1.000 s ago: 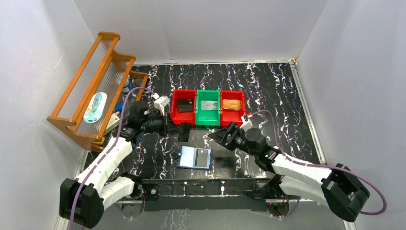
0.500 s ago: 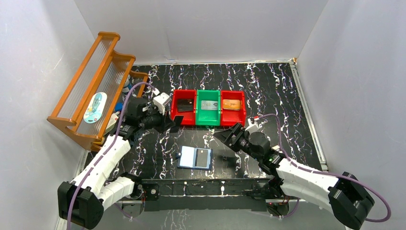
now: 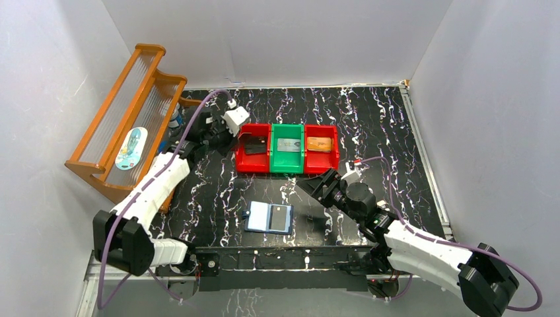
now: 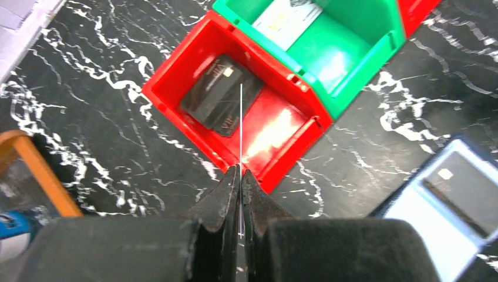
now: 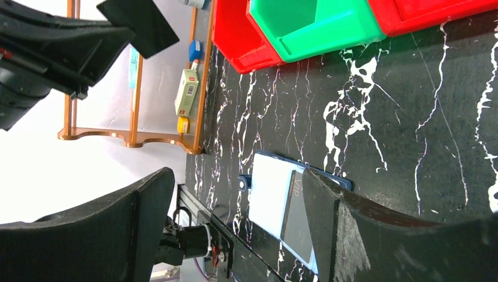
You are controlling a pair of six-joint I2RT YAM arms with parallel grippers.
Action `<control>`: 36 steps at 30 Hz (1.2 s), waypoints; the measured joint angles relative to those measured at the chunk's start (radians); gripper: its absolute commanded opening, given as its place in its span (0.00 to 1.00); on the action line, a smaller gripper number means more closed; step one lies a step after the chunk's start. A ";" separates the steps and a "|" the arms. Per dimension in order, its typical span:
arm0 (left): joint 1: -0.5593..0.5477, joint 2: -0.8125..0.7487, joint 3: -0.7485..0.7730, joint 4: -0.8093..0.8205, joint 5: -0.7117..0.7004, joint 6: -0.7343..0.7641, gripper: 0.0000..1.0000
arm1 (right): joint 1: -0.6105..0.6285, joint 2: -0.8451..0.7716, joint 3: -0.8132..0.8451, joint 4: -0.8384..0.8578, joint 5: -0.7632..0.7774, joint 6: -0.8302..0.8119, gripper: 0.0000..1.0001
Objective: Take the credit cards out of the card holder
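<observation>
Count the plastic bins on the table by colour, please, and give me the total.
Red bins: 2
Green bin: 1
Total: 3

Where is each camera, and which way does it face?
Top external: above and behind, looking down at the table; both arms show.
Left wrist: mounted there, looks down past the left gripper, shut on a credit card, into a red bin.
Right wrist: mounted there, looks through the open right gripper at the card holder.
All share the card holder and red bin.
</observation>
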 measured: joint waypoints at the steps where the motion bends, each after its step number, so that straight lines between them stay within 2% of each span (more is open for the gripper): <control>1: 0.000 0.021 0.019 0.003 -0.010 0.021 0.00 | 0.000 -0.001 0.000 0.000 0.002 -0.002 0.88; 7: 0.000 0.183 0.138 0.010 -0.058 0.150 0.00 | 0.000 -0.002 0.000 -0.012 0.016 -0.008 0.89; 14: -0.003 0.333 0.183 0.024 -0.051 0.277 0.00 | 0.000 -0.001 0.000 -0.026 0.032 -0.011 0.89; 22: -0.054 0.423 0.253 0.052 -0.068 0.369 0.00 | 0.000 0.002 0.000 -0.030 0.051 -0.011 0.91; 30: -0.129 0.528 0.270 0.075 -0.191 0.406 0.00 | -0.001 -0.006 0.000 -0.065 0.068 -0.011 0.92; 36: -0.151 0.550 0.269 0.102 -0.272 0.444 0.00 | -0.001 -0.043 0.000 -0.079 0.081 -0.011 0.92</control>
